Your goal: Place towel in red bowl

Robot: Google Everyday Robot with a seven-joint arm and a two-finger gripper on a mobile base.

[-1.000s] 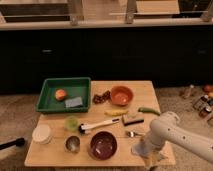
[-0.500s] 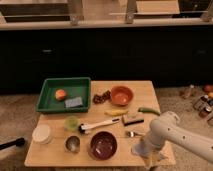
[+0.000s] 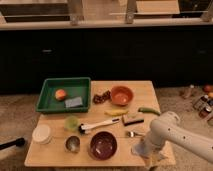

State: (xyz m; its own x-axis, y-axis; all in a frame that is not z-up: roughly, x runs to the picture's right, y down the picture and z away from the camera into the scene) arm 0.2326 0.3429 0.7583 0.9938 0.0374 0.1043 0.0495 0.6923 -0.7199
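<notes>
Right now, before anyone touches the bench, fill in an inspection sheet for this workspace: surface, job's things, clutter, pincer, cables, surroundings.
Surface: wooden table, crowded.
Job's things: what looks like the pale towel at the front right edge, by the pincer; dark red bowl in front, orange-red bowl at the back, neither holding the towel.
Clutter: green tray holding an orange fruit and a grey-blue pad; banana, green pepper, fork, metal cup, white-handled brush.
Pincer: pincer low at the table's front right edge.
Cables: nothing seen.
Surroundings: dark cabinets; bottles on the floor at right.
</notes>
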